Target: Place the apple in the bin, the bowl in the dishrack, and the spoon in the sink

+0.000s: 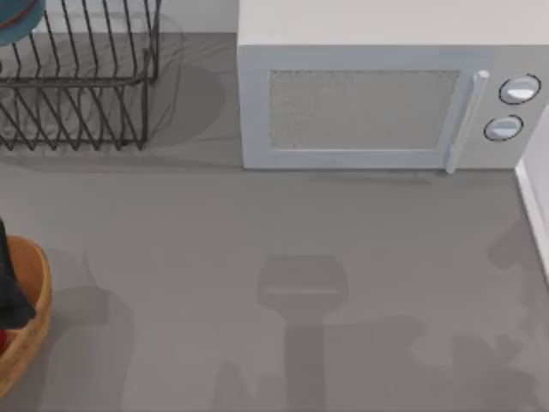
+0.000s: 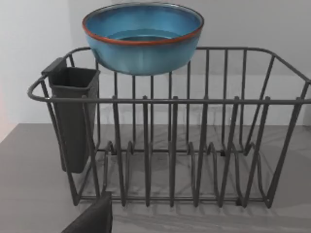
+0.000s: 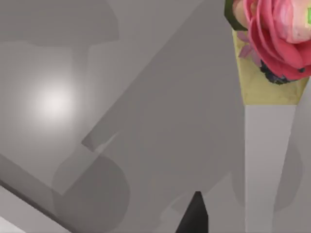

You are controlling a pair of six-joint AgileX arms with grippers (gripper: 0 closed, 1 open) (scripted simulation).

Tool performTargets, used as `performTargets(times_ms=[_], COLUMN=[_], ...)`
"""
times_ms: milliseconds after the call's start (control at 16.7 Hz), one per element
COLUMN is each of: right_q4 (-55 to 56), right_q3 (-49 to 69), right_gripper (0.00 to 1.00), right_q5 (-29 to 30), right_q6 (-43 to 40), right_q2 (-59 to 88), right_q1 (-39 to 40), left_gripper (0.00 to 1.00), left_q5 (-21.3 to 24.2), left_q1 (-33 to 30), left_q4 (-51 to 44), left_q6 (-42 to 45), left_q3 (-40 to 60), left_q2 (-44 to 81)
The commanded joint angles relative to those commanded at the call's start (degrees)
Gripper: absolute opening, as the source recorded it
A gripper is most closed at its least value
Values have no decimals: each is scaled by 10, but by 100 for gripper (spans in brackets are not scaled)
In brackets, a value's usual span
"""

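Observation:
The blue bowl [image 2: 142, 36] with its reddish rim sits high at the back of the black wire dishrack [image 2: 170, 145], level with the top rail. From above, the bowl [image 1: 17, 19] shows at the far left corner over the dishrack [image 1: 77, 77]. The tan bin [image 1: 30, 309] lies at the table's left edge, with my left arm [image 1: 10, 275] dark above it. A red patch, likely the apple [image 1: 3, 341], peeks out inside the bin. One dark fingertip [image 2: 95, 218] of my left gripper points at the rack. The spoon and sink are out of view.
A white microwave [image 1: 369, 103] stands at the back, right of the rack. A black utensil cup [image 2: 73, 116] hangs on the rack's end. The right wrist view shows a dark fingertip [image 3: 194, 216] over grey surfaces and a pink flower [image 3: 272, 34] in a yellow holder.

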Motion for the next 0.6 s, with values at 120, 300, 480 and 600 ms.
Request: performTargets(times_ms=[120,300,480,600], right_q4=[-24,-72,-128,-166], right_q3=[67,211,402,541], right_gripper=[0,0,0,0], right_q5=[0,0,1,2], right_q6=[-8,-22,-37,-45], right_q2=[60,176,313,409], right_q1=[-5,-17,-31,-40], left_gripper=[100,100,100,100], left_q5=[0,0,0,0], left_q1=[0,0,0,0], left_q4=[0,0,0,0], left_q6=[0,0,0,0], left_q3=[0,0,0,0], left_q2=[0,0,0,0])
